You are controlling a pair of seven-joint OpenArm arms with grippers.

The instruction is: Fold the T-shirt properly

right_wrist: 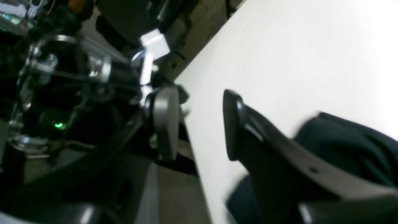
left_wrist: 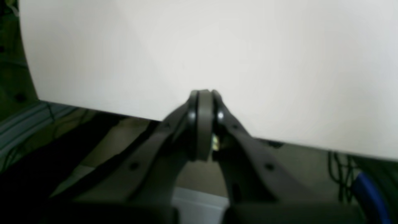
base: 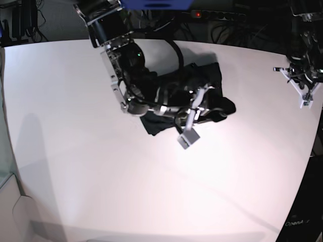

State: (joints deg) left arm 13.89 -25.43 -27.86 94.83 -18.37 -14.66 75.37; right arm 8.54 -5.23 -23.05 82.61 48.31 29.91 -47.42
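Note:
The black T-shirt [base: 206, 75] lies bunched up on the white table [base: 75, 151], at its middle towards the back. My right gripper [base: 209, 102] hovers well above the bunch, pointing towards the table's right side. In the right wrist view this gripper [right_wrist: 199, 124] is open with nothing between its fingers, and dark shirt fabric [right_wrist: 342, 146] lies beside and below one finger. My left gripper [base: 302, 84] stays at the table's far right edge, away from the shirt. In the left wrist view it [left_wrist: 203, 95] is shut and empty over the bare table [left_wrist: 217, 46].
The right arm's elbow and forearm [base: 131, 75] lie across the shirt's left part and hide it. Cables and a power strip [base: 217, 15] run behind the table's back edge. Frame parts and the other arm [right_wrist: 93, 68] show past the table's edge in the right wrist view.

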